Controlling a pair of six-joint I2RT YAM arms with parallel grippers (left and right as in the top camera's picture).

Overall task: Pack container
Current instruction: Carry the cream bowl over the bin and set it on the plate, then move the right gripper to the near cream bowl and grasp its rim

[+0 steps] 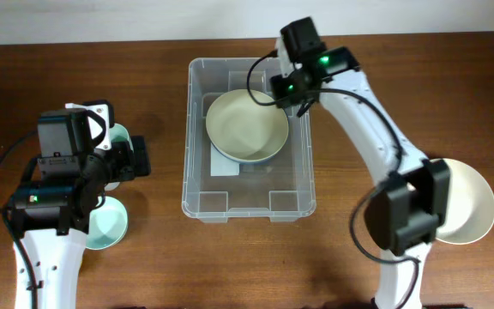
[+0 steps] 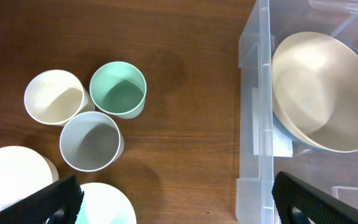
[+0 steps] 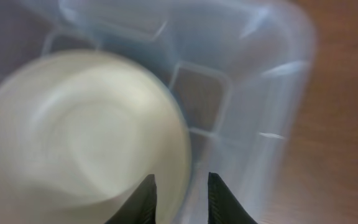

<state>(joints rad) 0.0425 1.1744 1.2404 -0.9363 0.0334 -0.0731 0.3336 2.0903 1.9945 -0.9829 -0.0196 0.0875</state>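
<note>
The clear container (image 1: 191, 137) stands mid-table; it also shows in the left wrist view (image 2: 253, 112) and the right wrist view (image 3: 278, 74). A cream bowl (image 1: 247, 127) sits inside it, tilted, over the white label (image 1: 224, 166); a bluish rim peeks out under it. The bowl also shows in both wrist views (image 2: 319, 93) (image 3: 79, 137). My right gripper (image 1: 292, 90) (image 3: 181, 177) is above the bowl's far right rim, slightly open and not holding it. My left gripper (image 1: 140, 157) (image 2: 179, 205) is open and empty, left of the container.
Left of the container stand a cream cup (image 2: 53, 96), a mint cup (image 2: 118, 89) and a grey cup (image 2: 91, 140), with a white bowl (image 2: 11, 174) and a pale mint bowl (image 2: 104, 202) nearer. A large white bowl (image 1: 470, 202) sits at the right.
</note>
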